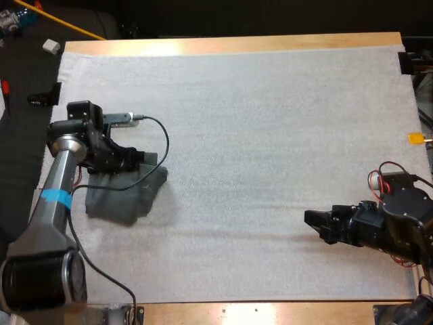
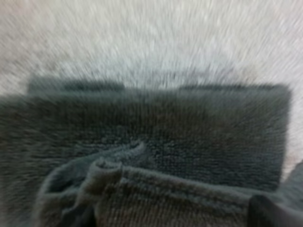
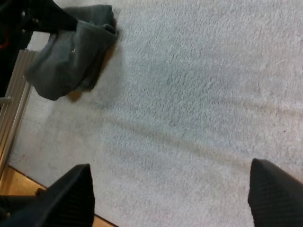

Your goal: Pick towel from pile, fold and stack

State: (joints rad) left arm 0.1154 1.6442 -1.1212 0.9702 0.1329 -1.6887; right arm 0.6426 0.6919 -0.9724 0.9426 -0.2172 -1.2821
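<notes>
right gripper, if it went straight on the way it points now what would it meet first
Bare white mat lies ahead of the right gripper. The first object on that line looks to be the mat itself, not the crumpled towel.

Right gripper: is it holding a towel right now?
No, the right gripper is open over bare white mat, with the towel lying far off across it.

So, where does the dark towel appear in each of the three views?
High view: towel at the left of the white mat, under the left tool.
Left wrist view: towel close up, on the mat.
Right wrist view: towel far off, at the left tool.
Shared landmark: the white mat.
</notes>
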